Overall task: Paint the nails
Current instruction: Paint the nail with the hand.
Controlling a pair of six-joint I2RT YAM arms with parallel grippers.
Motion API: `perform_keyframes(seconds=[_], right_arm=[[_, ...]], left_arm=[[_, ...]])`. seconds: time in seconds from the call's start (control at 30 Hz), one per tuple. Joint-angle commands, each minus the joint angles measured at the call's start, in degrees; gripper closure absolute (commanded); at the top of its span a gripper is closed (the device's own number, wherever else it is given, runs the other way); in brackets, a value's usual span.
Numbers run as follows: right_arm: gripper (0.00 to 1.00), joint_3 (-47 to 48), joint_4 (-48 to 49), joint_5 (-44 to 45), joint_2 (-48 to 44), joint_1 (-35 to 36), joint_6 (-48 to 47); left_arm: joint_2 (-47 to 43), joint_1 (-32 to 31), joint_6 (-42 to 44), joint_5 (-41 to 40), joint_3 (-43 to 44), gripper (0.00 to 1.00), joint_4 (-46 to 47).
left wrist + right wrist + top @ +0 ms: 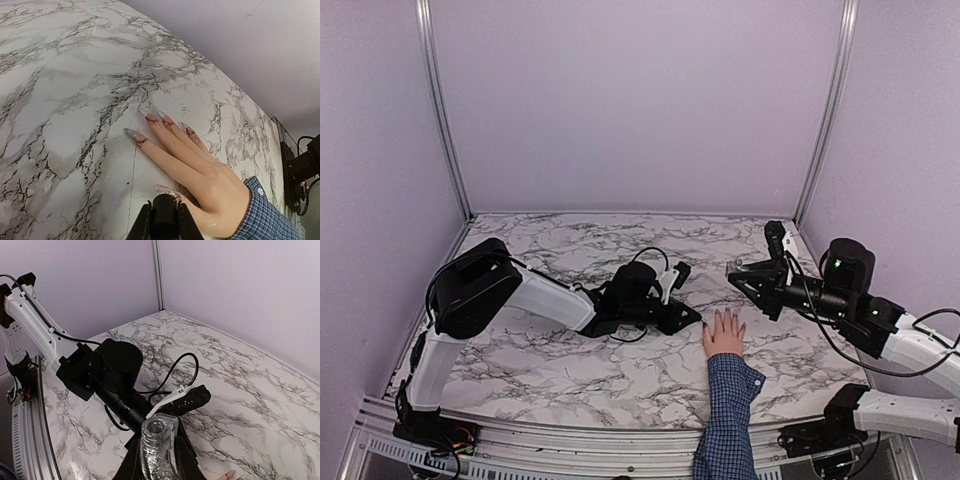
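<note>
The left arm is stretched low across the table. The left claw is pressed onto a dark cap. A pale hand is laid flat just ahead of that claw, fingers spread, with the nails pointed away from it. A glittered thumbnail is seen right at the cap. The right claw is pinched around a clear bottle, beyond the hand. Bare marble is left past the fingertips, bounded by the purple wall. The table's near edge is crossed by the checked sleeve.
</note>
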Motion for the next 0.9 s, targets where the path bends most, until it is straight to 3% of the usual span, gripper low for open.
perform_keyframes(seconds=[0.0, 0.87], right_arm=[[1.00, 0.0, 1.8, 0.4, -0.7, -0.5, 0.8], [1.00, 0.0, 1.7, 0.5, -1.0, -0.4, 0.9]], left_arm=[[1.5, 0.1, -0.1, 0.1, 1.9, 1.00, -0.1], [2.4, 0.7, -0.1, -0.5, 2.7, 1.00, -0.3]])
